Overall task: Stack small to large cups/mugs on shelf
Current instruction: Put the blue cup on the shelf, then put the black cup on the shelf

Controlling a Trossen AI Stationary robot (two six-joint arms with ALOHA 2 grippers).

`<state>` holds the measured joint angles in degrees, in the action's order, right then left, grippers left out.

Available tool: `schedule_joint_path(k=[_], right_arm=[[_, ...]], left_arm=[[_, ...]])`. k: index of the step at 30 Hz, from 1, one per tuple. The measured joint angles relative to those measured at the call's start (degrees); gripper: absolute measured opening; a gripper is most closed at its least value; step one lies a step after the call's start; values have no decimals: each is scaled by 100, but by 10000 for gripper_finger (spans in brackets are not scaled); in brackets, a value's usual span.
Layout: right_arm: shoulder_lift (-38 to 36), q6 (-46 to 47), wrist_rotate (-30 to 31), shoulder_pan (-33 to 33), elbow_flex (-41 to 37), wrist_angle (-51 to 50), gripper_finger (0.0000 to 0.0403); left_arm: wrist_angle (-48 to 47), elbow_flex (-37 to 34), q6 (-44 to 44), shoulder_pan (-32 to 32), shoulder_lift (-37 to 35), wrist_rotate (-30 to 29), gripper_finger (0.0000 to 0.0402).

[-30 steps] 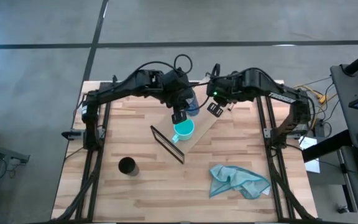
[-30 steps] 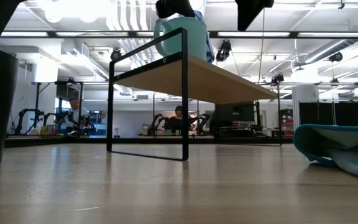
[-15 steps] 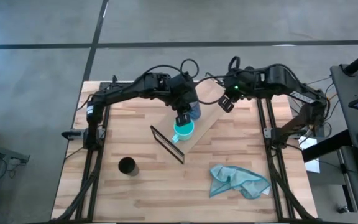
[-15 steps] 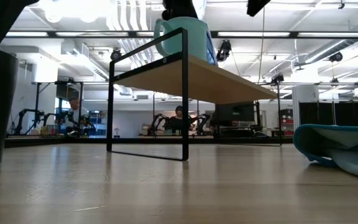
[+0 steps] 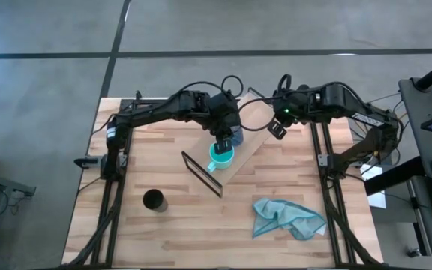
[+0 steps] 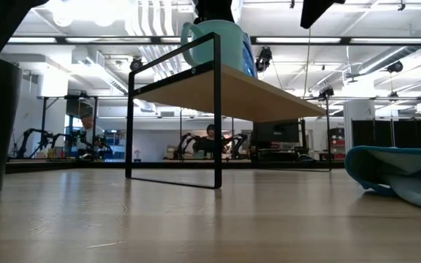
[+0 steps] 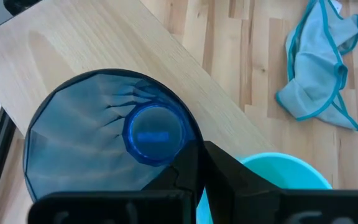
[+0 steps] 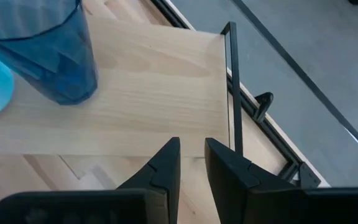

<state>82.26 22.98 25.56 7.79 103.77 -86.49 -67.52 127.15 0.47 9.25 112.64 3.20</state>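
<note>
Since a second ago, the left gripper (image 5: 224,135) has come down toward the shelf (image 5: 255,120) and now holds the blue tumbler (image 7: 114,146) by its rim, while the right gripper (image 5: 277,129) has pulled back to the far end of the plank with its fingers almost closed on nothing. The tumbler stands upright on the shelf, touching or just beside the teal mug (image 5: 220,155). The left fingers are closed. The tumbler's open mouth points straight up at them, so the left arm is much nearer. The black cup (image 5: 154,200) waits on the table, well apart.
</note>
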Motion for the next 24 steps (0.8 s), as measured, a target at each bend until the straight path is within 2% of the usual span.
schedule_joint_path(k=[6,16,24], right_arm=[[-46,-25,-2,0,-126,4,68],[-57,-167,-66,0,-21,-3,68],[-57,-631,-68,0,0,-5,68]], left_arm=[[47,-98,13,-14,15,-12,2],[361,-122,-20,-23,50,15,55],[898,-122,-28,-36,-31,13,63]])
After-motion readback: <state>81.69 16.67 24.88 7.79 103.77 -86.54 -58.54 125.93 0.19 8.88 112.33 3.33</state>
